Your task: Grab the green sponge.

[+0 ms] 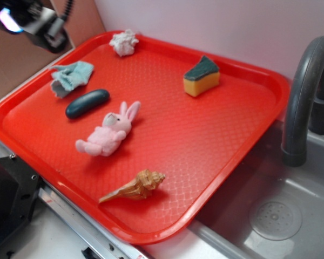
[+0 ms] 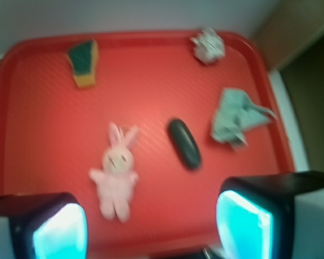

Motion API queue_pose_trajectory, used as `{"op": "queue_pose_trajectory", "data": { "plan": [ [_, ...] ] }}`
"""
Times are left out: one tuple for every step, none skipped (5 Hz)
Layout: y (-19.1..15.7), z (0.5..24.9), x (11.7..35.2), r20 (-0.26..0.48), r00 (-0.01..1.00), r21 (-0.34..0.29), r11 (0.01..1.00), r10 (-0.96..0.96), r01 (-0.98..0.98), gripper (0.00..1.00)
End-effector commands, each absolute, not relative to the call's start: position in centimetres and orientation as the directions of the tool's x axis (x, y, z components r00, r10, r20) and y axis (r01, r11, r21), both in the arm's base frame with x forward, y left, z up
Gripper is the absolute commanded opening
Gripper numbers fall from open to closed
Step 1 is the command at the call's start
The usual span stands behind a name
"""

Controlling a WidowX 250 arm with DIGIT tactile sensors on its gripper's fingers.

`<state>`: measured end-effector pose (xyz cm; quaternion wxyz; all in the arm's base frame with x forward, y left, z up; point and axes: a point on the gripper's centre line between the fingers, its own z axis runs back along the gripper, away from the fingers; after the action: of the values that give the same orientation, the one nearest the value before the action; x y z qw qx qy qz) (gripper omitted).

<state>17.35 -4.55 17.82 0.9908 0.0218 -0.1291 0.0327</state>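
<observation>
Ext. view, near to far, clock directions taken from the middle of the red tray (image 1: pixel 248 156). At 6 o'clock by the near rim lies a tan seashell (image 1: pixel 135 186), point toward 8. Just past it, approx. 9, the pink bunny (image 1: pixel 109 131) lies on its back, ears toward 1. Next back at 10 sits a dark green pebble-like thing (image 1: pixel 87 103), w/ a light teal cloth (image 1: pixel 71 76) crumpled just beyond, near but apart. At 2 o'clock, well apart from all these, rests the green sponge (image 1: pixel 201 76) (orange foam below, dark green scrub layer on top), alone on bare tray. Farthest, at 12 by the back rim, a white crumpled wad (image 1: pixel 123 42). Grey sink (image 1: pixel 291 216) and dark faucet (image 1: pixel 302 91) lie to the right, off the tray. Fingers (image 2: pixel 151 226) spread wide apart, holding nothing; in the wrist view they hang above the tray edge nearest the camera, bunny just ahead, sponge far across at upper left.
</observation>
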Motion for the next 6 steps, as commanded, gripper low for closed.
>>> {"op": "queue_pose_trajectory", "data": {
  "plan": [
    [-7.2, 14.1, 24.2, 0.370, 0.927, 0.008, 0.998, -0.055, 0.056, 1.00],
    [-8.0, 12.0, 27.4, 0.386, 0.920, 0.017, 0.998, -0.069, 0.068, 1.00],
    [-8.4, 10.3, 30.3, 0.380, 0.924, 0.010, 0.999, -0.045, 0.045, 1.00],
    [-7.8, 9.0, 32.8, 0.370, 0.929, -0.054, 0.998, -0.010, 0.032, 1.00],
    [-7.8, 7.7, 34.5, 0.348, 0.937, -0.036, 0.999, -0.021, 0.036, 1.00],
    [-8.2, 5.4, 36.1, 0.294, 0.955, -0.030, 0.998, -0.044, 0.055, 1.00]
  ]
}}
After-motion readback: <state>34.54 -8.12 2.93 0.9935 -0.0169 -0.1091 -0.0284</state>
